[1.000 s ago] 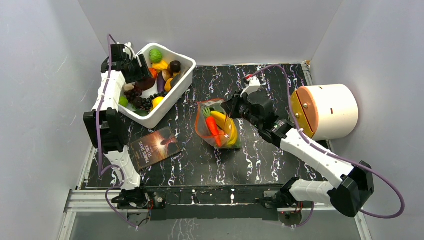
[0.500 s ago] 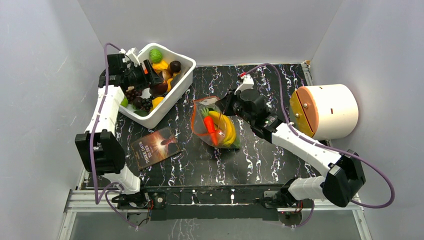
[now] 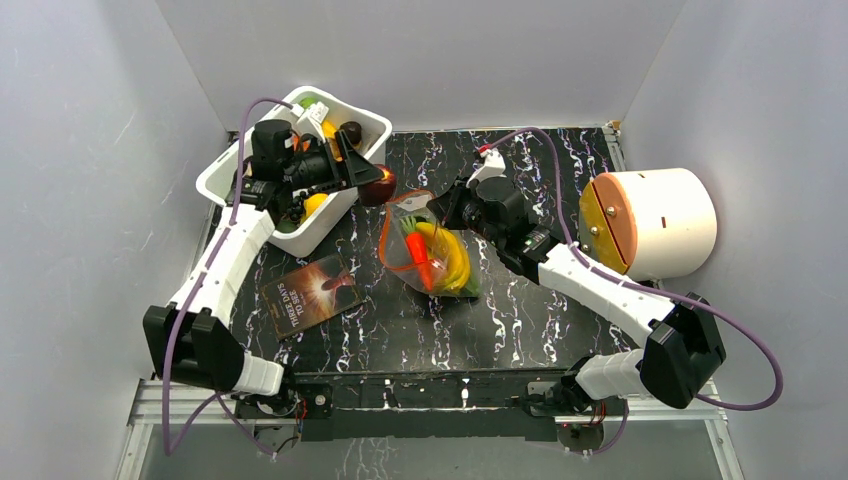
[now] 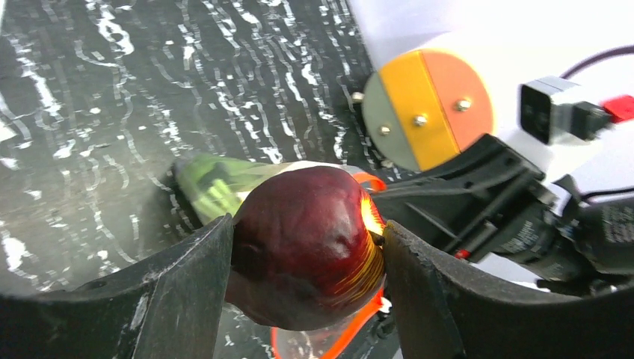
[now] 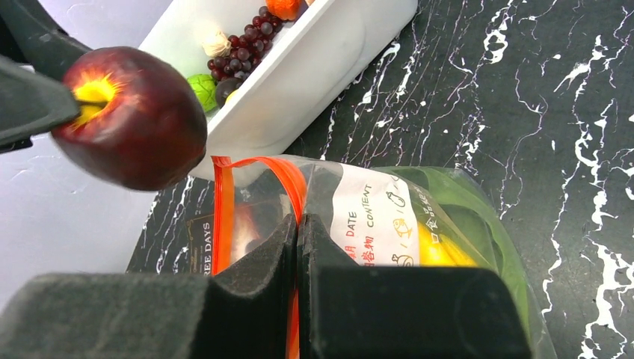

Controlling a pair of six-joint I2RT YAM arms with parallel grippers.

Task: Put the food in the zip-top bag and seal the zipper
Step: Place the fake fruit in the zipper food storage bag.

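Observation:
My left gripper [image 3: 372, 180] is shut on a dark red apple [image 3: 378, 186], also in the left wrist view [image 4: 303, 247], and holds it in the air just left of the open mouth of the zip-top bag [image 3: 430, 255]. The bag holds a carrot [image 3: 420, 255], a banana bunch [image 3: 455, 258] and a green vegetable. My right gripper [image 5: 297, 224] is shut on the bag's red-orange zipper [image 5: 288, 179] and holds the mouth open. The apple also shows in the right wrist view [image 5: 134, 116].
A white tub [image 3: 372, 122] with several more toy foods stands at the back left. A dark booklet [image 3: 310, 292] lies at the front left. A white cylinder with an orange and yellow face [image 3: 650, 220] stands at the right.
My left arm has lifted the red apple out of the tub and swung right toward the bag's mouth. My right gripper has shifted slightly left, still holding the zipper.

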